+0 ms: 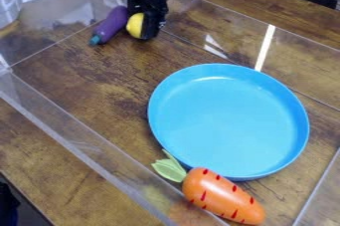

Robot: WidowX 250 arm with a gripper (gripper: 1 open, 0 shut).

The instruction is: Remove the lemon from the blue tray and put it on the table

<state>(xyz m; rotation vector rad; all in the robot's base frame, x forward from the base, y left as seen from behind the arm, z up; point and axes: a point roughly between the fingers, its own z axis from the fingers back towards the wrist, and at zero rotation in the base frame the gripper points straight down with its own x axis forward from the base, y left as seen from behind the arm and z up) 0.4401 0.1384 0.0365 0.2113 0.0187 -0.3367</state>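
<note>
The lemon, a small yellow ball, sits between the black fingers of my gripper, which is shut on it and points down at the far left of the table. It hangs low over the wood, right beside the purple eggplant; I cannot tell whether it touches the table. The blue tray, a large round plate, lies empty at centre right, well apart from the gripper.
An orange carrot with green leaves lies at the front, just below the tray's rim. Clear plastic walls ring the wood surface, one running along the left front edge.
</note>
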